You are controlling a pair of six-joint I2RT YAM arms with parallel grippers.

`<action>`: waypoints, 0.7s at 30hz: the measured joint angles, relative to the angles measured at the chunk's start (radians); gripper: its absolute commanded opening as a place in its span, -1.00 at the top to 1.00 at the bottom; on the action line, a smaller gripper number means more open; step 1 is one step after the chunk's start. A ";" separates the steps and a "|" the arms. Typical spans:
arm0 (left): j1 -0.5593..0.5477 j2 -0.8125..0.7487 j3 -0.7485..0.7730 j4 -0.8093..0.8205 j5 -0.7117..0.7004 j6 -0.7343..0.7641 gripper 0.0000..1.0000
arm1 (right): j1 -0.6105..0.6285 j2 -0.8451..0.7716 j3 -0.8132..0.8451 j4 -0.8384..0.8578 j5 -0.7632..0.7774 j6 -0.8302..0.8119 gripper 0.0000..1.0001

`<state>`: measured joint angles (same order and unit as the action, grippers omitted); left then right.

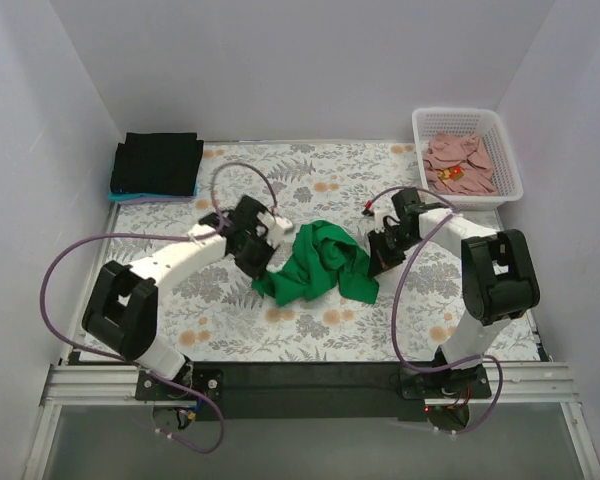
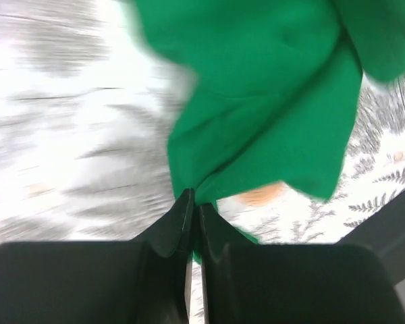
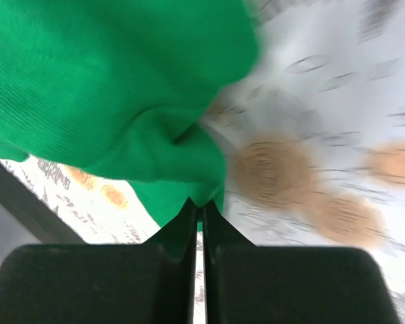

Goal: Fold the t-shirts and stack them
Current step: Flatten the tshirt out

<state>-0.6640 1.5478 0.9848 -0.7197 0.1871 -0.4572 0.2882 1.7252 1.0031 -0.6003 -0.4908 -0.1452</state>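
Your left tool (image 2: 191, 202) is clenched on one edge of the green shirt (image 2: 256, 101), and your right tool (image 3: 196, 209) grips another edge the same way. You have that shirt crumpled mid-tabletop (image 1: 310, 165) between both arms. At the far left corner a folded black shirt (image 1: 158, 163) lies atop a blue shirt (image 1: 120, 197). Far right, a pink shirt (image 1: 460, 162) lies inside the basket (image 1: 508, 160).
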 measured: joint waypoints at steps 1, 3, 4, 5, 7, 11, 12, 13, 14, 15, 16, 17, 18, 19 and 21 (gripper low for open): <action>0.071 -0.003 0.045 -0.022 0.019 0.006 1.00 | -0.016 -0.005 0.020 -0.006 0.003 -0.008 0.97; 0.212 -0.018 0.147 -0.058 0.042 0.035 1.00 | -0.063 -0.021 0.061 -0.016 0.016 -0.023 0.97; 0.261 -0.029 0.182 -0.067 0.048 0.047 1.00 | -0.090 -0.032 0.084 -0.025 0.023 -0.035 0.97; 0.320 -0.043 0.222 -0.088 0.055 0.065 1.00 | -0.116 -0.046 0.106 -0.033 0.032 -0.047 0.97; 0.405 -0.073 0.275 -0.126 0.070 0.100 1.00 | -0.160 -0.069 0.145 -0.052 0.054 -0.073 0.97; 0.547 -0.098 0.338 -0.216 0.117 0.160 1.00 | -0.218 -0.111 0.184 -0.102 0.094 -0.139 0.97; 0.589 -0.097 0.354 -0.236 0.131 0.172 1.00 | -0.229 -0.119 0.185 -0.117 0.101 -0.154 0.97; 0.630 -0.093 0.371 -0.256 0.144 0.182 1.00 | -0.237 -0.124 0.185 -0.130 0.107 -0.167 0.97; 0.671 -0.090 0.389 -0.268 0.152 0.189 1.00 | -0.243 -0.129 0.186 -0.146 0.113 -0.181 0.97; 0.704 -0.087 0.406 -0.277 0.156 0.194 1.00 | -0.250 -0.131 0.192 -0.163 0.119 -0.194 0.97; 0.740 -0.080 0.431 -0.283 0.163 0.198 1.00 | -0.256 -0.131 0.202 -0.178 0.123 -0.204 0.97; 0.772 -0.072 0.458 -0.285 0.166 0.200 1.00 | -0.262 -0.130 0.220 -0.193 0.126 -0.210 0.97; 0.798 -0.061 0.491 -0.293 0.171 0.201 1.00 | -0.267 -0.130 0.246 -0.208 0.127 -0.216 0.97; 0.816 -0.043 0.537 -0.312 0.183 0.203 1.00 | -0.269 -0.130 0.283 -0.225 0.125 -0.222 0.97; 0.832 -0.007 0.623 -0.333 0.204 0.209 1.00 | -0.270 -0.128 0.357 -0.249 0.115 -0.230 0.97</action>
<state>0.1677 1.5406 1.6081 -1.0531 0.3908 -0.2485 0.0185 1.5974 1.3598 -0.8490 -0.3756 -0.3752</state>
